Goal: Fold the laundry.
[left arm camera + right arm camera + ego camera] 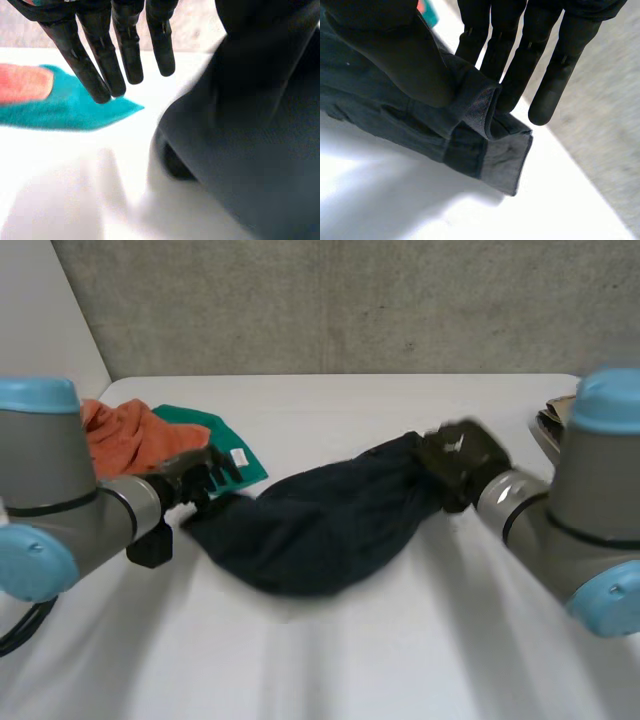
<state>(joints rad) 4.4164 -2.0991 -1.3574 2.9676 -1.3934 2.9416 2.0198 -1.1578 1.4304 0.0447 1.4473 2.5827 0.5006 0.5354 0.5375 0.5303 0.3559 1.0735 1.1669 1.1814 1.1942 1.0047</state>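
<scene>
Dark garment: one piece, held up in the air over mid-counter, with its long axis run from hand to hand. One teal cloth and one orange cloth are found beyond its left end. Its right end, a hemmed edge, is clamped between the thumb and fingers of the right hand. The left hand is held just beside its left end, fingers straight and spread, nothing gripped. That end is judged the next to be taken.

The robot's black left hand hung with fingers straight and slightly spread. Its black right hand pinched a dark navy fabric garment between thumb and straight fingers.
</scene>
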